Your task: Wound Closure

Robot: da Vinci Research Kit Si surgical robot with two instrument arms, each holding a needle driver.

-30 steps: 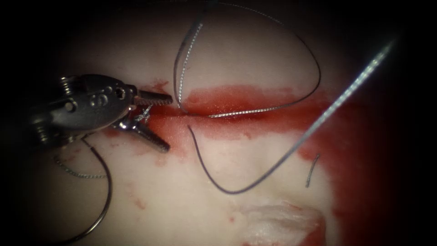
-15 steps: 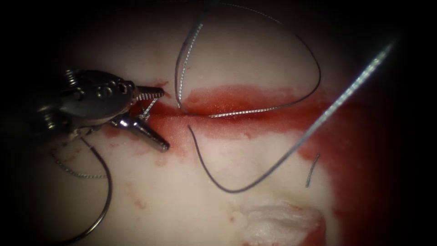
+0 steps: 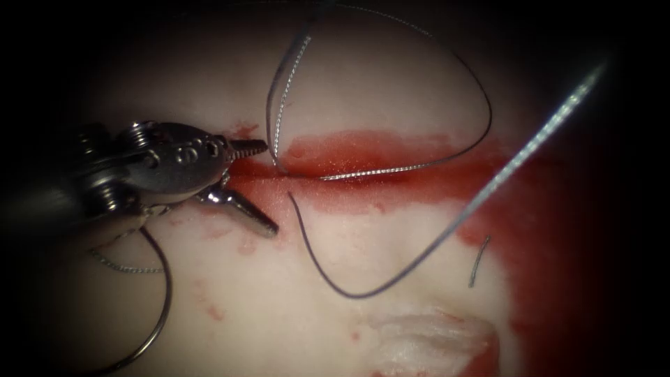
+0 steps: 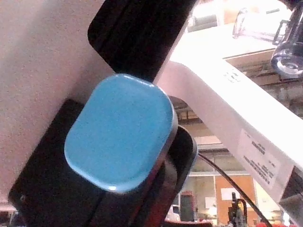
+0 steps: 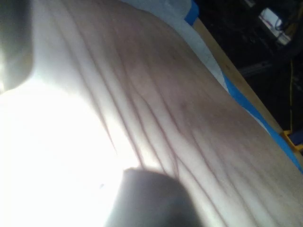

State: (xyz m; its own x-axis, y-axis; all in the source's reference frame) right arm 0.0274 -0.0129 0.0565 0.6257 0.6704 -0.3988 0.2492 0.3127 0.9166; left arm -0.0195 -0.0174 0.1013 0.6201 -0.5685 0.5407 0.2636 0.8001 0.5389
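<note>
The left tool [image 3: 262, 187] sits at the left end of the cut [image 3: 363, 171], its fingers spread apart and holding nothing — one finger lies along the cut line, the other angles down onto the pale tissue [image 3: 279, 307]. The curved needle [image 3: 159, 307] lies free on the tissue below that tool, left of the wound, not in the tissue. Thread [image 3: 447, 77] loops above the red fluid [image 3: 391, 150] and another strand sweeps below it; a short cut end [image 3: 478, 260] lies near the right
</note>
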